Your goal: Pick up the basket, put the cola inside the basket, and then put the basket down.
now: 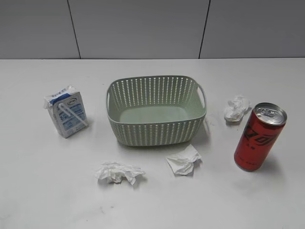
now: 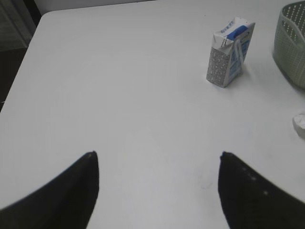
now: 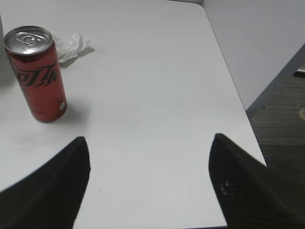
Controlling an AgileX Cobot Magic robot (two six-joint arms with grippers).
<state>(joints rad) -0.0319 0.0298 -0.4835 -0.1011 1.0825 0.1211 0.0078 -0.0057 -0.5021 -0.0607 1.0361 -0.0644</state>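
At table centre the basket (image 1: 156, 110) sits upright and empty, mouth up, both cut-out handles exposed, so you can take either rim. To its right, well apart, the cola (image 1: 259, 137) stands upright, giving clear side access. A drink carton (image 1: 66, 111) stands left of the basket; three crumpled tissues (image 1: 183, 160) lie around it. Left claw (image 2: 158, 157) and right claw (image 3: 148, 140) each hang spread over bare table (image 1: 43, 191), pinching nothing. Judgement: nothing started; lift the basket first.
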